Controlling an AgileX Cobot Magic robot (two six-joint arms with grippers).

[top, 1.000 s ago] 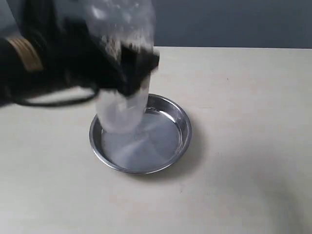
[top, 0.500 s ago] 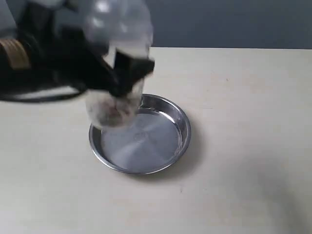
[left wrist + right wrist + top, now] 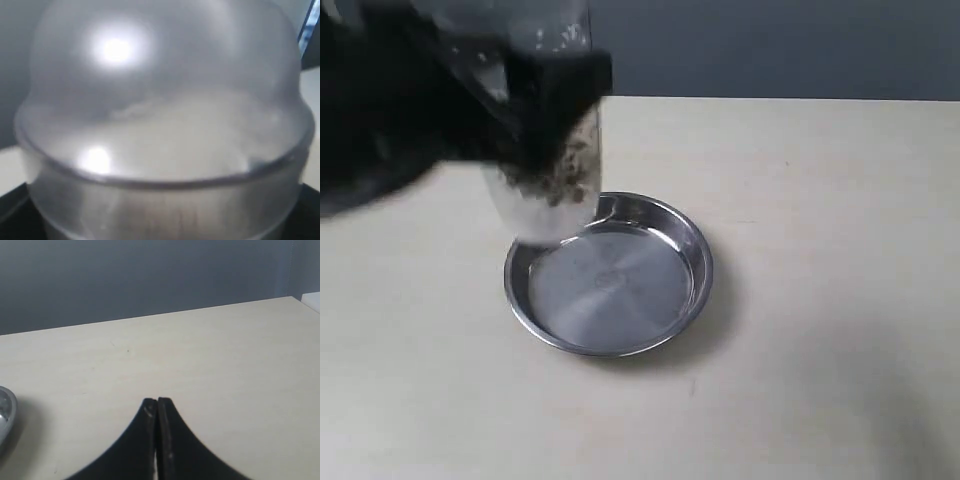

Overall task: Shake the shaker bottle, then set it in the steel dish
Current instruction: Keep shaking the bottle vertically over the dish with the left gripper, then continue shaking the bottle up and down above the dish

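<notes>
The shaker bottle (image 3: pixel 548 190) hangs blurred in the air over the far left rim of the steel dish (image 3: pixel 695 265), brownish grains showing inside. My left gripper (image 3: pixel 545 85) is shut on its body, a black motion-blurred mass at the upper left. In the left wrist view the bottle's frosted dome (image 3: pixel 160 100) fills the picture between the black fingers. The steel dish sits on the table with nothing in it; its edge (image 3: pixel 5 415) shows in the right wrist view. My right gripper (image 3: pixel 157 402) is shut on nothing, low over bare table.
The pale wooden table (image 3: pixel 820 200) stretches to the right of and in front of the dish. A grey-blue wall (image 3: pixel 770 45) backs the table's far edge.
The bottle and left gripper keep swinging: the bottle went from upright over the dish to lower left, and now stands higher and further left, grains thrown about inside.
</notes>
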